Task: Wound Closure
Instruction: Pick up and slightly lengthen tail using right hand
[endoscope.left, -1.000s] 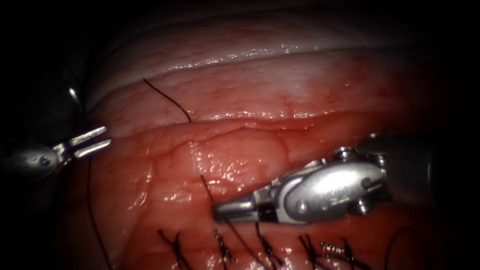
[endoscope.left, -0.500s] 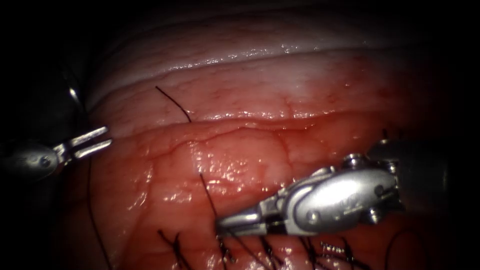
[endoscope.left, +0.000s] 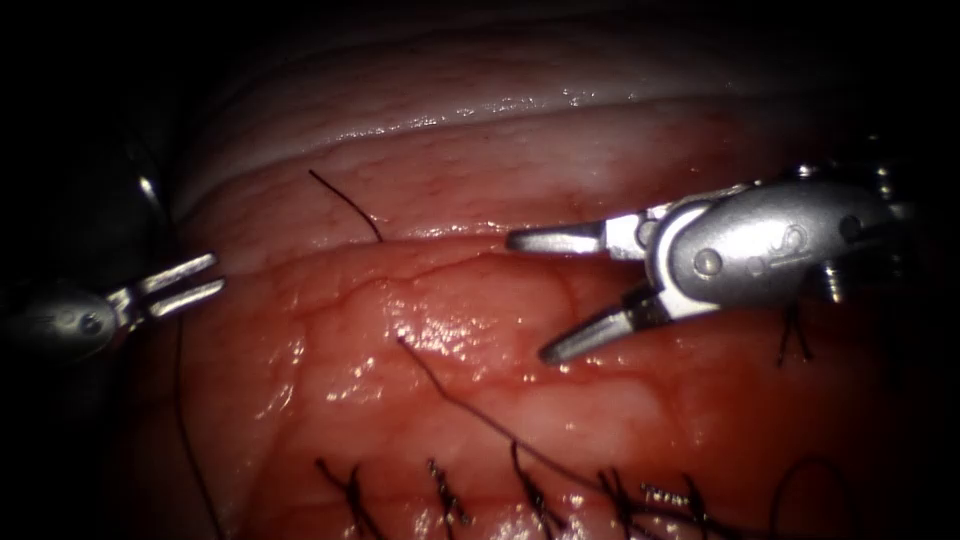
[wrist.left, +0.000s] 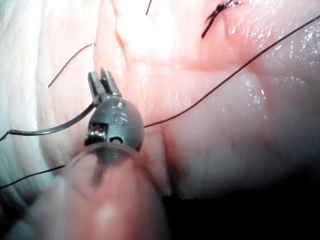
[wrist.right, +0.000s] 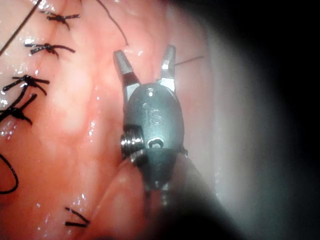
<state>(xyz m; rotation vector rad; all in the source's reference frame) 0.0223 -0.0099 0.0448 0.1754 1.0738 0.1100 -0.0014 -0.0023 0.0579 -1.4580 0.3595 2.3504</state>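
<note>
1. Right hand (endoscope.left: 528, 297): jaws wide open and holding nothing. It hovers over the tissue (endoscope.left: 480, 170), above the row of stitches (endoscope.left: 440, 495).
2. Left hand (endoscope.left: 205, 272): at the tissue's left edge, jaws a little apart, nothing seen between them.
3. Needle (wrist.left: 50, 129): the left wrist view shows a grey curve lying free just beside the left hand's wrist. It is not in the jaws. Cannot tell if its far tip touches tissue. The endoscope view gives only a faint glint of it in the dark off the left edge.
4. Thread (endoscope.left: 480, 415): a long slack strand runs from mid-tissue down to the stitches. Neither hand has it.
5. Key relation: the needle lies at the far left, close behind the left hand's jaws, with its curve running crosswise to them. The right hand is well apart from it, across the tissue. My judgement is that the left arm is far better placed for the needle.
</note>
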